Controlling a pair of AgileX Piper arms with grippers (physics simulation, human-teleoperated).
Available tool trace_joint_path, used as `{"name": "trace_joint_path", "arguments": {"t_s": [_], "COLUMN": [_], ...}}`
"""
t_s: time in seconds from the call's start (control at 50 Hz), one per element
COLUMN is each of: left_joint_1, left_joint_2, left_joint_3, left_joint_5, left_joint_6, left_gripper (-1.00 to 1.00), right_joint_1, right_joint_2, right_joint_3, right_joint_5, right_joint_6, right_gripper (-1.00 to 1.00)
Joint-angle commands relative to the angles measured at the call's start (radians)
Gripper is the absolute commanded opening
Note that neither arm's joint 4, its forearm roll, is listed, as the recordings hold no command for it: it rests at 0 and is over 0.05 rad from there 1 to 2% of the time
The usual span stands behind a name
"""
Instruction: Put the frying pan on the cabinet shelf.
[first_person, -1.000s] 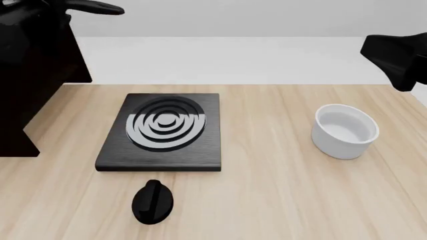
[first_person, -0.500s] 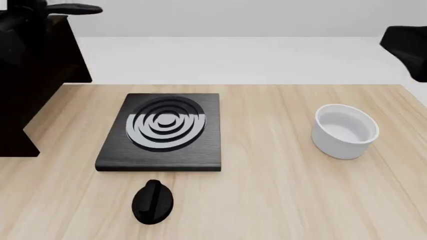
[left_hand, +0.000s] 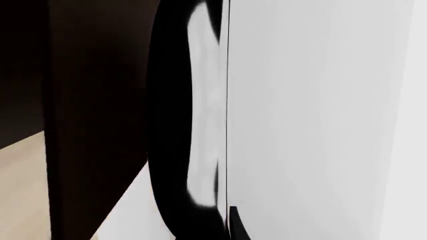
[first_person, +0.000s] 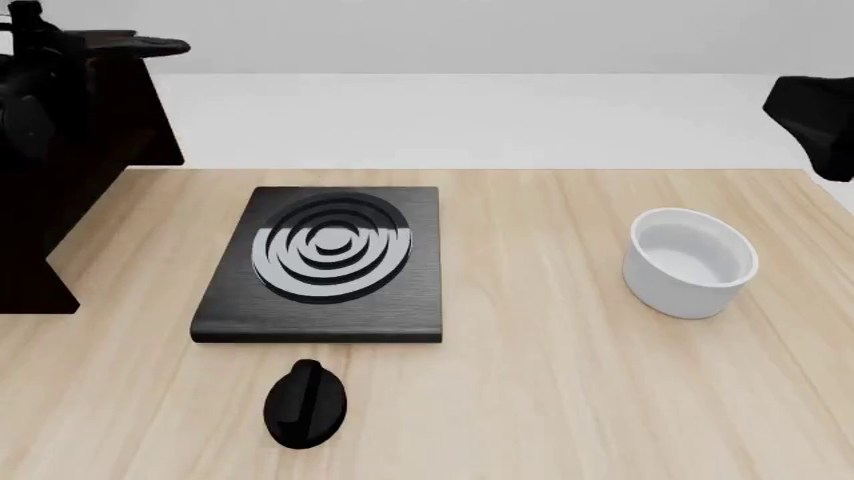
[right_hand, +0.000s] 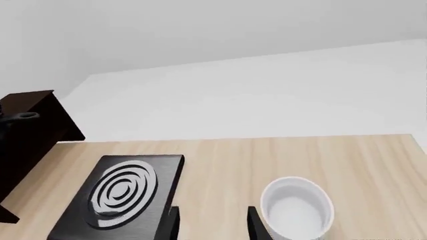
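Observation:
The frying pan's black body (first_person: 140, 44) sticks out to the right at the top of the dark cabinet (first_person: 47, 230) in the front view's far left. Its handle merges with the dark left arm and cabinet there. In the left wrist view the pan (left_hand: 200, 115) fills the middle, edge-on, with its pale glossy inside, next to a dark cabinet panel (left_hand: 87, 100). My left gripper (first_person: 47, 50) holds the pan; its fingertips show at the bottom edge of the left wrist view. The shelf board cannot be made out. My right gripper (right_hand: 212, 227) is open and empty, high above the table's right side (first_person: 817, 110).
A black square stove plate (first_person: 327, 262) with grey rings lies mid-table. A white round bowl (first_person: 690, 260) stands at the right. A small black knob (first_person: 306, 402) lies near the front edge. The right wrist view also shows the stove plate (right_hand: 123, 192), bowl (right_hand: 295, 210) and cabinet (right_hand: 30, 135).
The pan's body has moved left and slightly down toward the cabinet with the left arm. The right arm has drawn back to the right edge of the view.

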Motion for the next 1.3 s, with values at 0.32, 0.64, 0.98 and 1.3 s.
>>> {"name": "trace_joint_path", "arguments": {"t_s": [0.32,0.64,0.98,1.3], "left_joint_1": [0.037,0.044,0.063,0.061], "left_joint_2": [0.033,0.064,0.049,-0.006], "left_joint_3": [0.077,0.088,0.100,0.122], "left_joint_5": [-0.134,-0.156,-0.159,-0.145], "left_joint_6": [-0.014,-0.023,-0.015,-0.009], "left_gripper": [-1.00,-1.00,1.00,1.00], "right_joint_1": [-0.022,-0.024,-0.021,-0.012], "right_joint_2": [0.002,0.011,0.007,-0.013], "right_joint_3": [0.023,0.000,0.004,0.030], "right_joint_5": [-0.002,0.020,0.025,0.033], "right_joint_6": [0.007,0.004,0.007,0.015], "right_gripper": [1.00,1.00,1.00,1.00]}}
